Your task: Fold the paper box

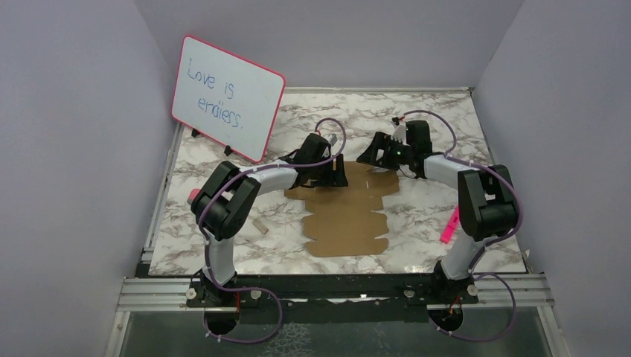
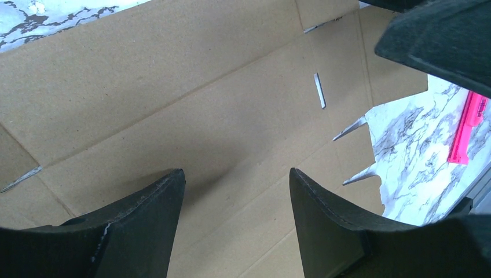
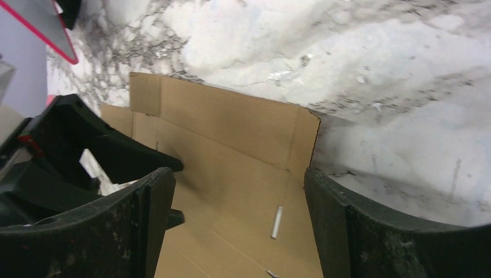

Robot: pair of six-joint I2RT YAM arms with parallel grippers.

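Observation:
The paper box is a flat brown die-cut cardboard sheet with flaps and notches, lying in the middle of the marble table. My left gripper hovers over its far left part, open and empty; in the left wrist view the creased sheet fills the frame between the fingers. My right gripper is over the sheet's far right corner, open and empty; in the right wrist view the sheet's far flaps show between the fingers, with the left gripper's black body at the left.
A pink-framed whiteboard stands at the far left of the table. A pink tool lies on the table beside the right arm and shows in the left wrist view. A small tan scrap lies left of the sheet. Grey walls enclose the table.

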